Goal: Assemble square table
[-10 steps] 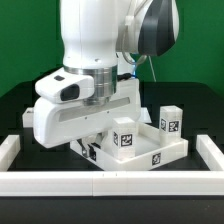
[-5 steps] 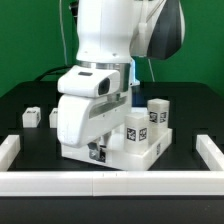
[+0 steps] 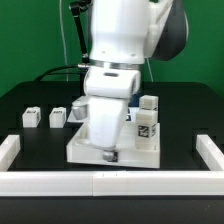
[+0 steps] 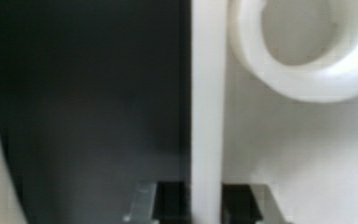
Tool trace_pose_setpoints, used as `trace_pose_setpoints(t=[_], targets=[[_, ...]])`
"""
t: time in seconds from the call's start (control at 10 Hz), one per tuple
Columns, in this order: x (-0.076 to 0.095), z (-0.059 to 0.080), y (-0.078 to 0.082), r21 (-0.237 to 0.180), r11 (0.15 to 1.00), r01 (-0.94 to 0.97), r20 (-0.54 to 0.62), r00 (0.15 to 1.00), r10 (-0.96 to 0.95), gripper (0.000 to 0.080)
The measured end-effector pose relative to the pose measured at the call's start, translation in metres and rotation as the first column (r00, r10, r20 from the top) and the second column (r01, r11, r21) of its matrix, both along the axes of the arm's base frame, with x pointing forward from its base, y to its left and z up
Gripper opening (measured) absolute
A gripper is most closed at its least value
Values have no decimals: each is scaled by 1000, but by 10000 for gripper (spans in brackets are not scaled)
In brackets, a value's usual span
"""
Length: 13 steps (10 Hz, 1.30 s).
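The white square panel (image 3: 88, 150) lies on the black table, partly hidden behind my arm. My gripper (image 3: 110, 154) points down at its front edge. In the wrist view my gripper (image 4: 208, 203) is shut on the panel's raised rim (image 4: 206, 100), with one dark finger (image 4: 171, 205) on each side. A round corner socket (image 4: 309, 50) lies just beyond the rim. Two tagged white legs (image 3: 146, 128) (image 3: 149, 103) stand at the panel's side toward the exterior view's right. Two more legs (image 3: 31, 117) (image 3: 58, 118) stand on the table to the exterior view's left.
Long low white border rails run along the front (image 3: 100, 183) and at both sides (image 3: 8, 150) (image 3: 210, 150) of the black table. A cable hangs behind the arm at the back.
My arm has swung toward the exterior view's right and turned, and the panel has turned with it. The two legs by the panel now show closer together.
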State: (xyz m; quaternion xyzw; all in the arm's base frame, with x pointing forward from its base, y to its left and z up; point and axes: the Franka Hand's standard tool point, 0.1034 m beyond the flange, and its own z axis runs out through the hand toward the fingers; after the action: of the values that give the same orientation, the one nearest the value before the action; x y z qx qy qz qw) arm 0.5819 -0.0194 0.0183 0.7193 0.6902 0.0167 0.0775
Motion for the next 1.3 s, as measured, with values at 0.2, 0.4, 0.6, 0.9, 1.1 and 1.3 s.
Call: trace_pose_setpoints(t=[0.2, 0.4, 0.6, 0.9, 1.1, 1.3], targets=[[-2, 0, -7, -24, 998, -51, -16, 999, 51, 67], [-2, 0, -5, -45, 991, -129, -21, 992, 128, 67], [-4, 0, 43, -37, 972, -234, -57, 971, 231, 67], [5, 5, 58, -42, 943, -330, -89, 941, 326, 62], [4, 4, 53, -61, 893, -446, -109, 892, 438, 62], [-2, 1, 54, -74, 743, -665, -115, 746, 656, 62]])
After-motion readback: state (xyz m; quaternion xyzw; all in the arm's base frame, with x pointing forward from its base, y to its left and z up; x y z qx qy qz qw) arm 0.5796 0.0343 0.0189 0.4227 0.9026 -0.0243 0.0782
